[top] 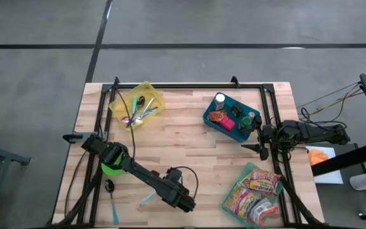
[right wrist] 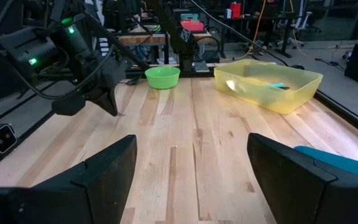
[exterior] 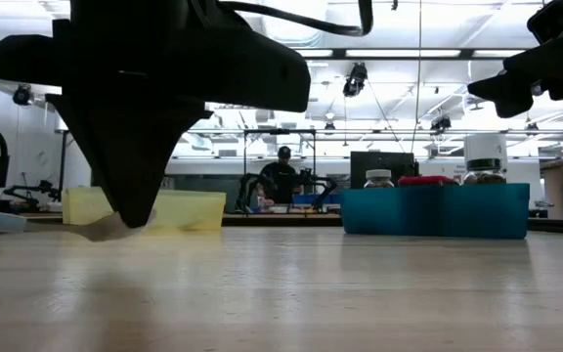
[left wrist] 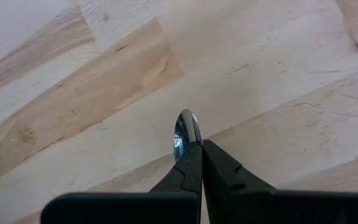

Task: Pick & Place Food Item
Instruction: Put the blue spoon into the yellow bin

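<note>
The left wrist view best shows what the left gripper [left wrist: 196, 144] holds: its two dark fingers are pressed together on a shiny metal spoon [left wrist: 185, 132], whose bowl sticks out just past the fingertips, over bare wooden table [left wrist: 73, 112]. Seen from above, that gripper [top: 184, 202] is near the table's front edge, pointing down, and the spoon's teal handle sticks out from under it; another teal-handled utensil [top: 147, 199] lies farther left, below a green bowl [top: 111, 167] that the arm partly covers. From table height the left gripper [exterior: 130, 217] is a big dark wedge whose tip is right at the surface, with a pale sliver at the tip; whether that touches the wood I cannot tell. The high view lays out the rest: a yellow bin [top: 137, 104] of cutlery at the back left, a blue bin [top: 231, 117] with jars and a red item at the back right, and a pile of snack packets [top: 254, 191] at the front right corner. The right gripper [right wrist: 191, 168] waits at the table's right edge, its fingers wide apart and holding nothing, facing across the table towards the yellow bin.
</note>
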Available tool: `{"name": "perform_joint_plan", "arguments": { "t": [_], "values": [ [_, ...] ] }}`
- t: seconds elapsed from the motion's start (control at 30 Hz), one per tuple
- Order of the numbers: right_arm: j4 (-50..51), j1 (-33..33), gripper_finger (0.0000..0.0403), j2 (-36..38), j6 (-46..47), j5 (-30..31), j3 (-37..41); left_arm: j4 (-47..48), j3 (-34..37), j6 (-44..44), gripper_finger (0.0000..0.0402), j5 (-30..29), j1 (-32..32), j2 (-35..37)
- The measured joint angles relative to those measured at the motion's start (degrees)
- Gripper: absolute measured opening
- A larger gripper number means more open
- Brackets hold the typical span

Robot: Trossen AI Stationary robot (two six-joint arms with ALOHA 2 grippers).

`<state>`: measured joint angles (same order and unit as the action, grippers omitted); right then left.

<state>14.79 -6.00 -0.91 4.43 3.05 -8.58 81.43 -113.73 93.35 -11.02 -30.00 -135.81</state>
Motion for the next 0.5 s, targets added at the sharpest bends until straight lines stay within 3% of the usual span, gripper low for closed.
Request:
{"name": "perform_joint_plan", "arguments": {
  "t": [0.2, 0.5],
  "values": [
    [0.00, 0.01, 0.0303, 0.00, -0.06, 0.02, 0.00, 0.13, 0.02, -2.00, 0.0000, -2.84, 0.00, 0.98],
    [0.00, 0.02, 0.0303, 0.00, 0.03, 0.04, 0.00, 8.70, 0.51, -4.10, 0.0000, -15.05, 0.66, 5.10]
  ]
}}
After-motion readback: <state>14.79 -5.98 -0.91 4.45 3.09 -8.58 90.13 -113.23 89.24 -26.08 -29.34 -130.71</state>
